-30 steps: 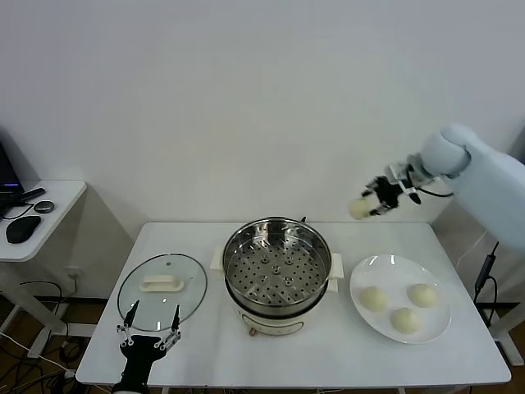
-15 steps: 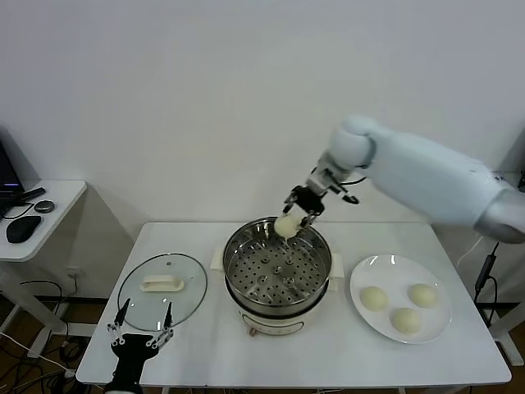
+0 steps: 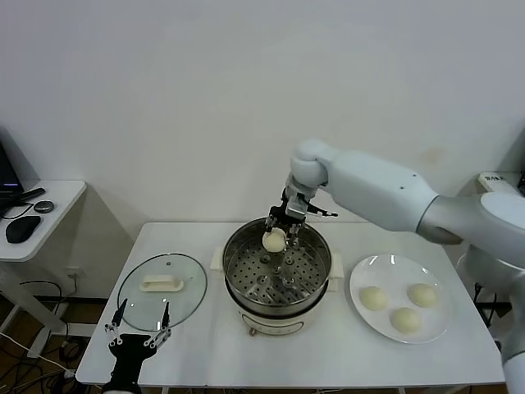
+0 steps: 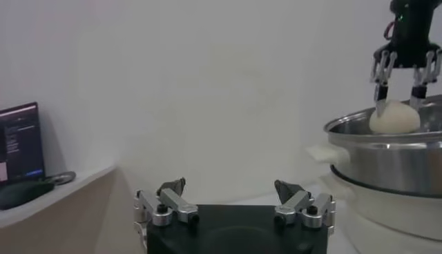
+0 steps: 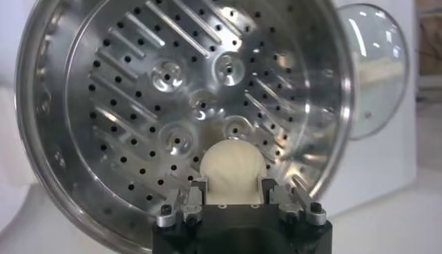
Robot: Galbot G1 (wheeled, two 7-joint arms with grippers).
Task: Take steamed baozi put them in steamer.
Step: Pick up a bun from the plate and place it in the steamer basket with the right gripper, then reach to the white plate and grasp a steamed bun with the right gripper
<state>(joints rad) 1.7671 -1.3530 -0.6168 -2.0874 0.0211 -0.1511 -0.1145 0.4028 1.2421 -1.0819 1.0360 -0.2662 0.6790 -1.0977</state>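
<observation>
My right gripper (image 3: pixel 277 235) is shut on a cream-white baozi (image 3: pixel 273 240) and holds it over the steel steamer (image 3: pixel 238 254), just above the far part of the perforated floor. In the right wrist view the baozi (image 5: pixel 233 169) sits between my fingers (image 5: pixel 197 193) above the steamer's basket floor (image 5: pixel 138 103). The left wrist view shows the same baozi (image 4: pixel 394 116) at the steamer rim (image 4: pixel 359 128). Three more baozi (image 3: pixel 374 298) (image 3: pixel 423 295) (image 3: pixel 404 319) lie on the white plate (image 3: pixel 369 271). My left gripper (image 3: pixel 136 324) is open and empty at the table's front left; its fingers (image 4: pixel 169 190) are spread apart.
A flat glass lid (image 3: pixel 135 300) with a white handle lies left of the steamer, also showing in the right wrist view (image 5: pixel 380 76). A side table (image 3: pixel 57 197) with a mouse stands at the far left. The table's front edge is near my left gripper.
My right arm swung left from above the plate's far side to over the steamer and lowered the baozi toward the basket. My left gripper drifted slightly left.
</observation>
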